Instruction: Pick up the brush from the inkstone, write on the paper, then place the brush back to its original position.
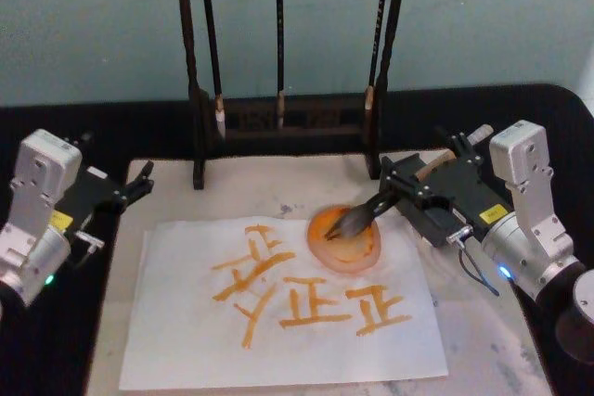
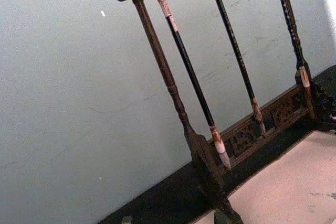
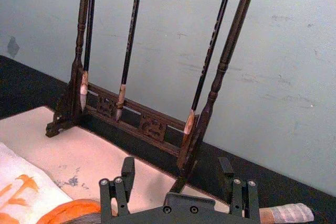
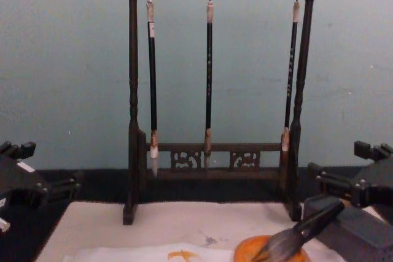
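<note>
— Left side? Left tool point(image 1: 139, 183) idling off the mat's edge, fingers parted, gripping nothing.
— Middle? Paper point(image 1: 186, 340) lying on the mat point(image 1: 167, 183), carrying orange strokes.
— Right? Right tool point(image 1: 401, 194) open over the brush's handle, bristles dipping into the orange inkstone point(image 1: 345, 246) at the paper's far edge.

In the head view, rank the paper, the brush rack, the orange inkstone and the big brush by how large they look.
1. Paper.
2. Rack, though it stands farther back and is cut off at the top.
3. Inkstone and brush: too close to rank, since the right claw covers the handle.
</note>
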Controlling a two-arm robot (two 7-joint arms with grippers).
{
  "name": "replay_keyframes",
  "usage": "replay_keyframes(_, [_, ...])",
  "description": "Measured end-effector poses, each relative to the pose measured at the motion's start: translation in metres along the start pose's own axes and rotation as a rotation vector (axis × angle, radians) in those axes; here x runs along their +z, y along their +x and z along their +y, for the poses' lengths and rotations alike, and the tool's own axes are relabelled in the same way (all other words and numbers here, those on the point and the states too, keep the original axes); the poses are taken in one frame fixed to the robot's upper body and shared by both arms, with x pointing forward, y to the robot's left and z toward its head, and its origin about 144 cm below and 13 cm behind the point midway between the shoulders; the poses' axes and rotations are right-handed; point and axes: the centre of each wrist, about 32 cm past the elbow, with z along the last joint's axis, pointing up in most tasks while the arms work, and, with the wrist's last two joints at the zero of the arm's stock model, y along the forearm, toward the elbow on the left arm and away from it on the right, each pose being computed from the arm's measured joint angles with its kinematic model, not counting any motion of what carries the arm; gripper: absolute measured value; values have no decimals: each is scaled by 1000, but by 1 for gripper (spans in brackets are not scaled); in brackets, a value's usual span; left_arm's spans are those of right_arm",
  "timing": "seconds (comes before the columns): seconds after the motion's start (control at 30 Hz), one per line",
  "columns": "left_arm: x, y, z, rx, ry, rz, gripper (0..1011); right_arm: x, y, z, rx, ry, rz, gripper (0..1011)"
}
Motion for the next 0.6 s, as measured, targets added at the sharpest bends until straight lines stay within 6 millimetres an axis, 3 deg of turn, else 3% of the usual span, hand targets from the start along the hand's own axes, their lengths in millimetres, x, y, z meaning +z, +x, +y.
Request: replay_keyframes(0.6, [0, 0, 0, 0, 0, 0, 1010, 0, 0, 0, 0, 0, 0, 1000])
